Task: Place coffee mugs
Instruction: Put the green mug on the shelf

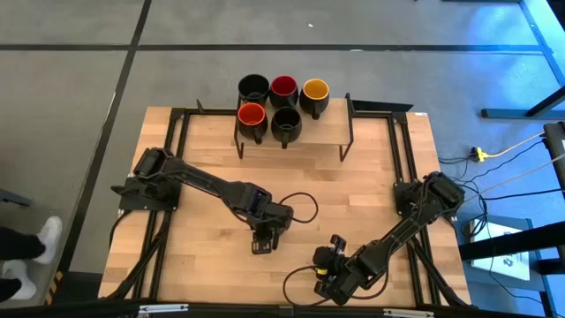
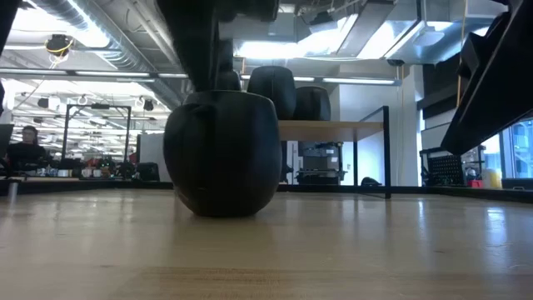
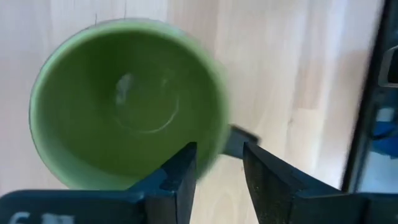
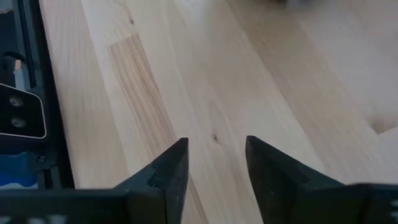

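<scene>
The green-lined mug [image 3: 124, 106] stands upright on its base on the table's middle; it shows dark and round in the low view [image 2: 221, 154]. My left gripper [image 3: 219, 180] hangs over it [image 1: 263, 240], open. One finger is over the inside at the rim, the other outside next to the handle [image 3: 239, 135]. Five other mugs stand on the far rack: black [image 1: 253, 87], dark red [image 1: 283, 86], yellow [image 1: 315, 89], orange-red [image 1: 252, 114], black [image 1: 286, 118]. My right gripper [image 4: 216, 168] waits, open, low over bare wood near the near edge [image 1: 328, 265]. My left gripper comes from above, pointing down, its fingers astride the green mug's wall [image 3: 214, 152] just beside the handle. A gap shows between the fingers and the wall. I cannot tell whether either finger touches it. The mug stays upright on the table.
A wooden shelf on a black frame [image 1: 309, 134] spans the table's far side and carries the five mugs; its legs [image 1: 350, 146] stand on the wood. Black rails [image 1: 402, 150] run along the left and right edges. Bare wood lies between the two grippers.
</scene>
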{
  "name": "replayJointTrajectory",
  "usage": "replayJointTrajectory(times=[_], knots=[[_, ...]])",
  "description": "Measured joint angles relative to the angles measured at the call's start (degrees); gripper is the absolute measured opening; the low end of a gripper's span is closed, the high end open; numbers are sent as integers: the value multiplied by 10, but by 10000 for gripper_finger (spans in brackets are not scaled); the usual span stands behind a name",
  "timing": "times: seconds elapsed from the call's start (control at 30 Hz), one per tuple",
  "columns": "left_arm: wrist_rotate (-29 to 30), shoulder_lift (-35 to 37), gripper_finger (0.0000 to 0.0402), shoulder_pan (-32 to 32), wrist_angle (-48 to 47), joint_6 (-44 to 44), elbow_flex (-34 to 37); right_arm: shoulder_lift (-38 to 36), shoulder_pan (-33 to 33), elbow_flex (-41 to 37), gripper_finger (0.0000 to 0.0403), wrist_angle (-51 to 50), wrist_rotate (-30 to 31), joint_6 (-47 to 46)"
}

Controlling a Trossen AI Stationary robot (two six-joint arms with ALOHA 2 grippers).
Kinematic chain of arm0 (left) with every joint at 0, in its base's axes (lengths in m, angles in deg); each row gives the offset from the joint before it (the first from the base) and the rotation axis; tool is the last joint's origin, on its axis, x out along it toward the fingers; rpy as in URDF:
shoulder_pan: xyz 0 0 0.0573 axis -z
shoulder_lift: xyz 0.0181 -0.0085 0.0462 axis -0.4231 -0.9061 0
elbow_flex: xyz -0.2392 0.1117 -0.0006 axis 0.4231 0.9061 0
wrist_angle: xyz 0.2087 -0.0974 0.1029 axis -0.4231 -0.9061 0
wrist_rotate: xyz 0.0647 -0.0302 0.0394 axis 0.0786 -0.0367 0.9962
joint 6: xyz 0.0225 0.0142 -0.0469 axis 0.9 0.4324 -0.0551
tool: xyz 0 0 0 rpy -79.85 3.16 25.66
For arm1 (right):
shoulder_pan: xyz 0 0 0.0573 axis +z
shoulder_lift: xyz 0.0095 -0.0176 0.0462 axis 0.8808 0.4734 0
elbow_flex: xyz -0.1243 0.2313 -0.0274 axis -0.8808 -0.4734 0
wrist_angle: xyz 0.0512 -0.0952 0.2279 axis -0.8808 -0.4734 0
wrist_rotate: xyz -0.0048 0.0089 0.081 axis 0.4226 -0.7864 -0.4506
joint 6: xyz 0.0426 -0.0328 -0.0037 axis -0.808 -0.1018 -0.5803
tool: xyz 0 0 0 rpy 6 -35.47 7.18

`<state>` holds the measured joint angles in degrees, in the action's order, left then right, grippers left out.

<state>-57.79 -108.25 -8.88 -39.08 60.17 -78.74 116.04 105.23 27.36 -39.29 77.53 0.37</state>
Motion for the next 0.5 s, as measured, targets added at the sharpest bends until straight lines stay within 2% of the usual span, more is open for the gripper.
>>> replayJointTrajectory(times=[0.3, 0.4, 0.5], knots=[[11, 30, 126, 28, -69, 81, -84, 0, -5, 0, 229, 65, -2, 23], [36, 66, 126, 51, -63, 128, -80, 0, -12, 0, 245, 88, 6, 23], [63, 125, 126, 81, -39, 177, -33, 0, -26, 0, 250, 115, 15, 18]])
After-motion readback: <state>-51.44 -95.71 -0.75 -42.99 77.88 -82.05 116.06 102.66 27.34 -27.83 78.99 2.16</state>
